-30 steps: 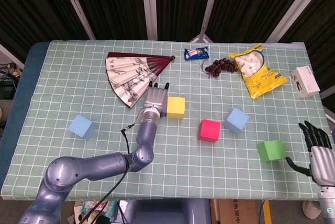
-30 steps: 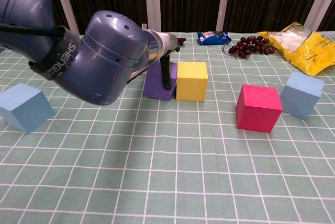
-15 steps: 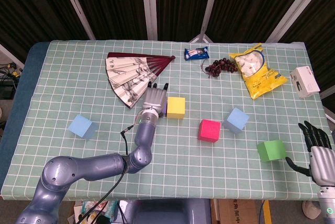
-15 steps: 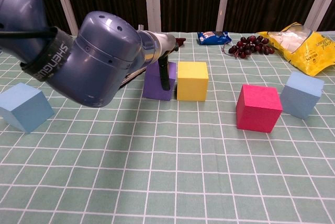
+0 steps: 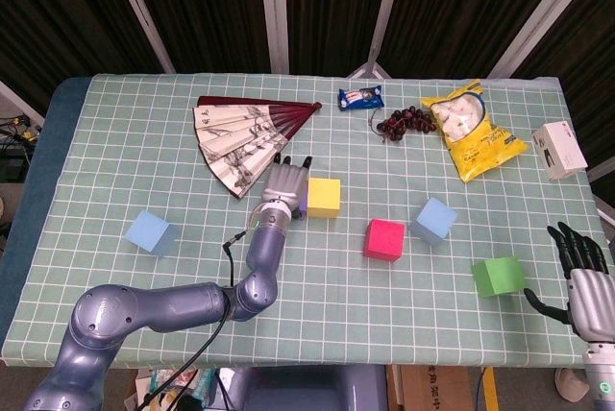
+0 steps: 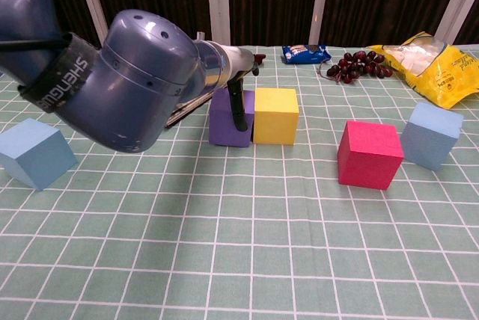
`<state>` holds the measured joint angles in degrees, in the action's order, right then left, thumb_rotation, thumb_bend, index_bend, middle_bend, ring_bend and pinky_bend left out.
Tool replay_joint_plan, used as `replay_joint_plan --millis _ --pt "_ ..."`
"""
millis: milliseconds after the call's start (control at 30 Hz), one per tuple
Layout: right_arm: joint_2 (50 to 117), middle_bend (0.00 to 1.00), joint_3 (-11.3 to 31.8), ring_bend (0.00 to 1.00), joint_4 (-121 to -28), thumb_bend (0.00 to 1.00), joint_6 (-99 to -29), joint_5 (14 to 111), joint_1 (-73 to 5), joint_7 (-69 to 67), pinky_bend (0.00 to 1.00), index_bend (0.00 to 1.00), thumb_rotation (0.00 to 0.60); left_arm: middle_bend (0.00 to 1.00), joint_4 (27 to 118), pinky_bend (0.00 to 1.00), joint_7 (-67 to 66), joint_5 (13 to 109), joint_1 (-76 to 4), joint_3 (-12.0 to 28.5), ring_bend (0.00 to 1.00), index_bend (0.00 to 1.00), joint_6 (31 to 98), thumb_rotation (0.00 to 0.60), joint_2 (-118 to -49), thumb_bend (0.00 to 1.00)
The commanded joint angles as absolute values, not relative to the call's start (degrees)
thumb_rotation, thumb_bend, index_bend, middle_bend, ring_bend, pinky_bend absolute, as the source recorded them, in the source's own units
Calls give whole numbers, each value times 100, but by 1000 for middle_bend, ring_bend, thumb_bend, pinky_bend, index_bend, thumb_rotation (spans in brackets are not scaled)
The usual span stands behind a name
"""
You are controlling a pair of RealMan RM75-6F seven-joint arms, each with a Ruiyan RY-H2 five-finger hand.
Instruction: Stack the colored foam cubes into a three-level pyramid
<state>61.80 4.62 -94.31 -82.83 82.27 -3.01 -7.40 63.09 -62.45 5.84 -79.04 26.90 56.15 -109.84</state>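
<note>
A: Which step is under way?

B: It looks like the base row. The left hand (image 5: 284, 183) holds a purple cube (image 6: 229, 119), thumb (image 6: 237, 108) down its near face, setting it on the table just beside the yellow cube (image 6: 275, 115). The two seem to touch or nearly so. I judge the pyramid barely begun, nothing stacked yet.

A: And next?

B: Probably letting go without nudging the pair, then fetching a third cube. The pink cube (image 5: 383, 239) and a light blue cube (image 5: 434, 220) sit near, to the right.

A: What does each camera add?

B: The chest view shows the purple cube, which the hand hides from the head view. Only the head view shows the green cube (image 5: 498, 277), and the right hand (image 5: 582, 267) near it at the table's edge, holding nothing, fingers spread.
</note>
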Motion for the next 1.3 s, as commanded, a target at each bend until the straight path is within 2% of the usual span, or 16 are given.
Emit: replay_joint_plan --millis 33,1300 --pt "6180 0 462 0 -9430 244 -8285 8231 -301 -743 0 0 600 438 6316 63 -6255 585 -7906 2686 120 28 5630 600 -10973 237" --pt "6168 0 460 0 -9442 245 -8275 8230 -301 -779 0 0 600 411 5977 63 -6111 774 -7945 2686 119 28 5531 600 -11173 237"
